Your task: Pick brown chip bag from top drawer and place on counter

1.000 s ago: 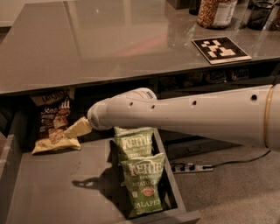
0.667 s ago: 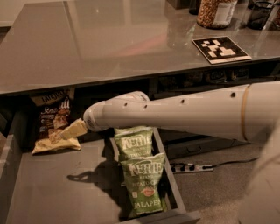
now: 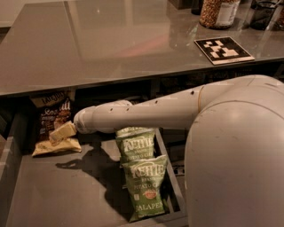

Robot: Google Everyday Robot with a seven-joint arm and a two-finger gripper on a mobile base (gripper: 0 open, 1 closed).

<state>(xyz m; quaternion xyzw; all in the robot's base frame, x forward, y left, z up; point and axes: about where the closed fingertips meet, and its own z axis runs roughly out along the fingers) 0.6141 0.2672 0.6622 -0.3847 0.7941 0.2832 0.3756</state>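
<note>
The brown chip bag point(image 3: 52, 119) lies at the back left of the open top drawer point(image 3: 49, 195), partly under the counter's edge, its cream bottom band towards me. My gripper point(image 3: 62, 132) is at the end of the white arm point(image 3: 146, 114) that reaches in from the right. It sits low over the bag's lower half, not yet touching its surface. The counter point(image 3: 111, 44) spans the upper part of the view above the drawer.
Two green Kettle bags point(image 3: 138, 144) point(image 3: 146, 186) lie along the drawer's right side under the arm. A black-and-white marker tile point(image 3: 224, 48) and a jar point(image 3: 217, 12) stand on the counter's right. The arm's large white body point(image 3: 235, 164) fills the lower right.
The arm has reached further left, bringing the gripper lower over the brown chip bag. The arm's body now fills more of the right side. The bags have not moved.
</note>
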